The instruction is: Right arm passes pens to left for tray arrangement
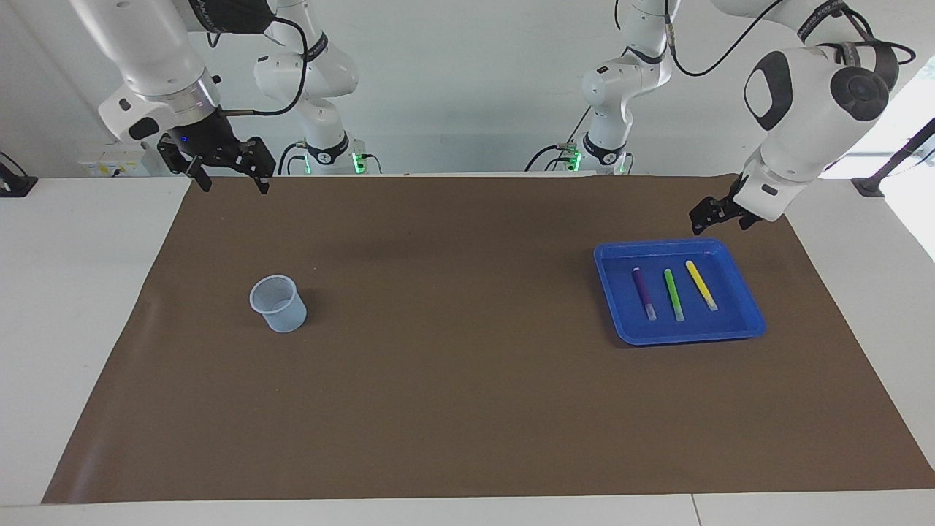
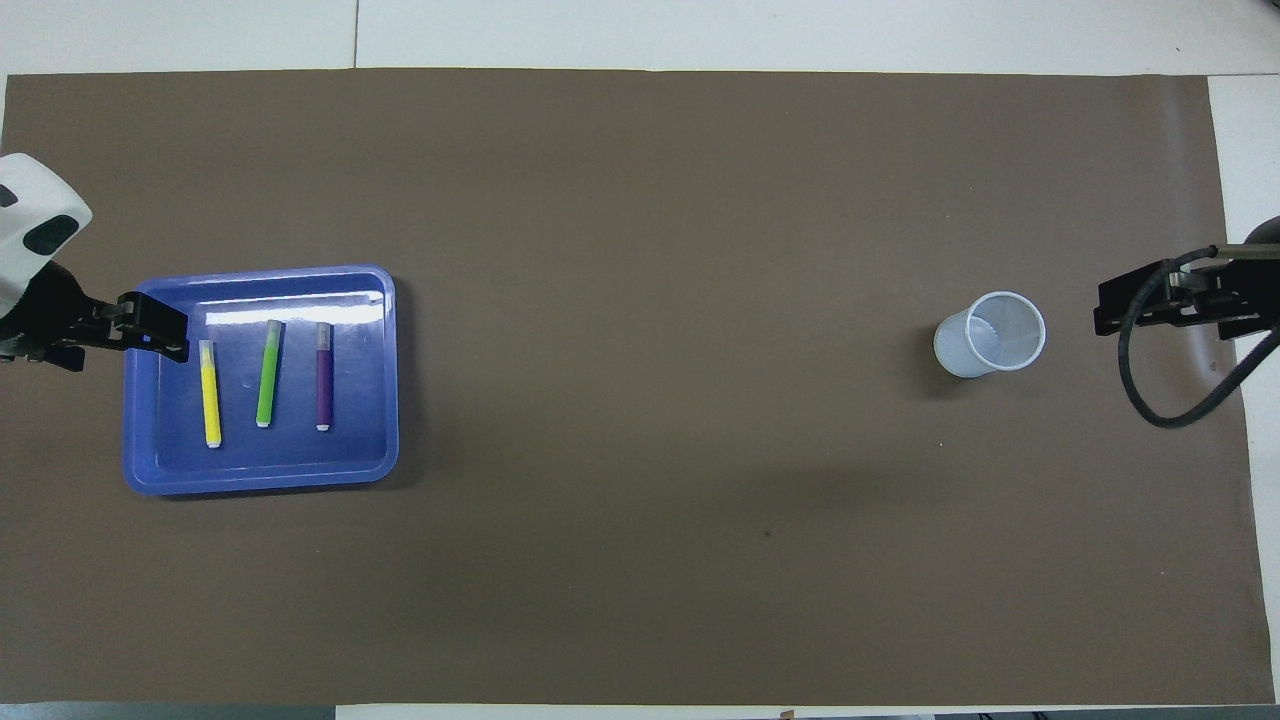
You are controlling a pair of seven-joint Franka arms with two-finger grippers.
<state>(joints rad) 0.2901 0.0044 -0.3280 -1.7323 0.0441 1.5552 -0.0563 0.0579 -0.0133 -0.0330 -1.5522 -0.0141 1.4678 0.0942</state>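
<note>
The blue tray (image 1: 745, 321) (image 2: 260, 478) lies toward the left arm's end of the brown mat. Three pens lie side by side in it, apart from each other: purple (image 1: 643, 292) (image 2: 323, 375), green (image 1: 673, 294) (image 2: 268, 372) and yellow (image 1: 700, 285) (image 2: 210, 393). My left gripper (image 1: 719, 218) (image 2: 160, 330) hangs open and empty over the tray's rim, at the corner nearest its own arm. Up in the air at the right arm's end, my right gripper (image 1: 231, 181) (image 2: 1105, 312) is open too and holds nothing.
A translucent pale-blue cup (image 1: 277, 303) (image 2: 990, 333) stands upright on the mat toward the right arm's end, with nothing seen in it. The bases of my two white arms, with green lights, stand at the robots' edge of the table. White table borders the mat.
</note>
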